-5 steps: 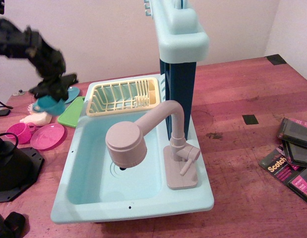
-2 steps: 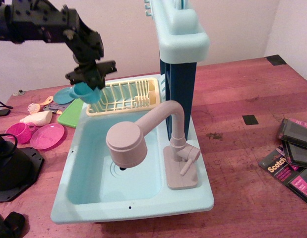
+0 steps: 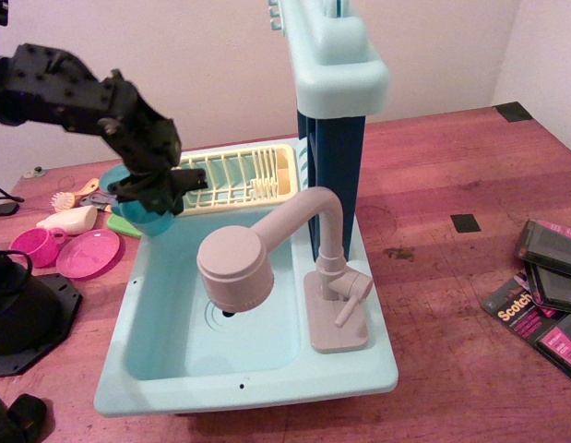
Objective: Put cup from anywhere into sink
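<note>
My black gripper (image 3: 158, 196) is shut on the small teal-blue cup (image 3: 148, 221), whose lower part shows under the fingers. It hangs over the back left corner of the light-aqua sink (image 3: 267, 374), just in front of the yellow dish rack (image 3: 231, 175), at about rim height. The basin is empty apart from the beige-pink faucet (image 3: 237, 263) that overhangs its middle.
To the left of the sink lie a magenta cup (image 3: 38, 245), a pink plate (image 3: 88, 253), a cream bottle (image 3: 69, 220), a brush (image 3: 71, 196), and a green board partly hidden by the arm. The black arm base (image 3: 17, 314) stands front left. Tape packs (image 3: 541, 295) lie at the right.
The gripper carried the cup from the left of the sink up over the rack's left end, and has now come down toward the basin's back left corner.
</note>
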